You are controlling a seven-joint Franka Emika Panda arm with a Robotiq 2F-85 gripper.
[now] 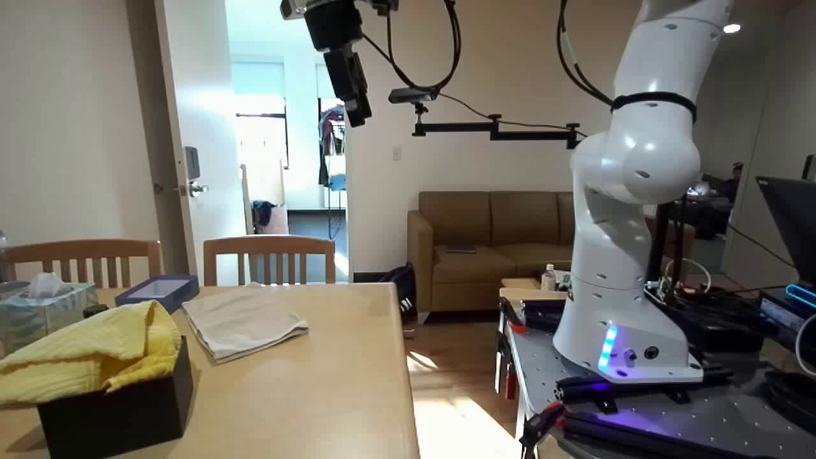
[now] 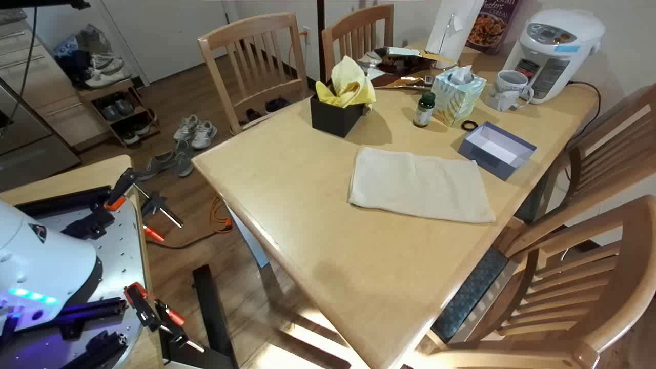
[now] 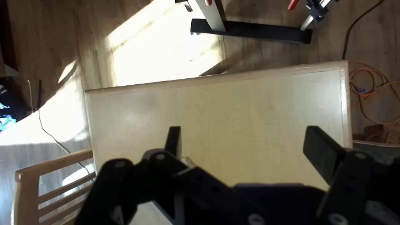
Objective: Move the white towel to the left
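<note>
The white towel [image 1: 245, 322] lies flat and folded on the wooden table in both exterior views [image 2: 417, 184]. It lies near the table side where chairs stand, beside the open blue-purple box. My gripper [image 1: 358, 115] hangs high above the table, well clear of the towel. In the wrist view my gripper [image 3: 243, 137] is open, fingers wide apart, with only bare tabletop showing between them. A small pale scrap by the left finger may be the towel's corner; I cannot tell. The gripper's own body hides the rest of that area.
A black box [image 2: 335, 115] holds a yellow cloth [image 2: 353, 84]. The blue-purple box [image 2: 497, 148], a dark green bottle [image 2: 424, 110], a tissue box [image 2: 457, 95], a mug [image 2: 509, 91] and a water boiler [image 2: 558, 51] stand farther along the table. Chairs [image 1: 269, 245] line its side.
</note>
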